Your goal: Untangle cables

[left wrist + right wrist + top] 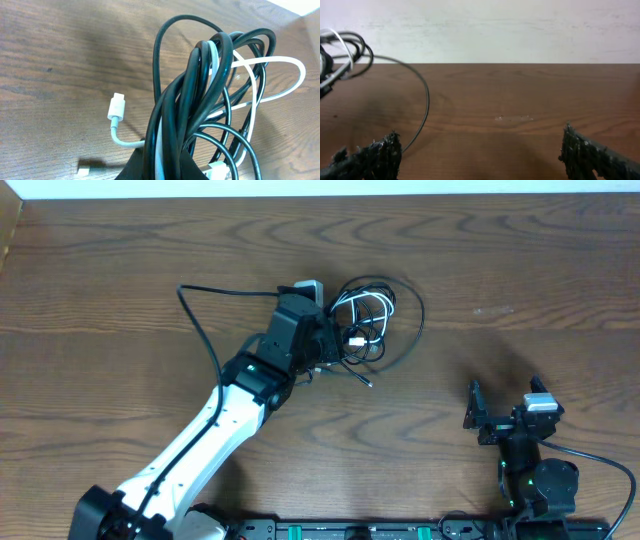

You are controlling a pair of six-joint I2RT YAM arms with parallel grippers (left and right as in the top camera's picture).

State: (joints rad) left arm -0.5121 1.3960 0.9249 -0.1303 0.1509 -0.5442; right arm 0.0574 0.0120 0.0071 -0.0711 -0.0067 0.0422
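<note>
Currently the cables [372, 318] hang as one tangle above the table [120, 260], upper middle of the overhead frame. The left arm reaches diagonally up from lower left, wrist pitched onto the tangle's left edge. The left fingers [322, 340] look closed on the bunch: in the wrist view the black cord [200, 100] and white cord [280, 65] converge tightly at bottom centre. Judged an anchoring pinch, so loops can be drawn free. The right arm is folded at lower right, well apart, its right fingers [375, 155] spread wide and holding nothing.
</note>
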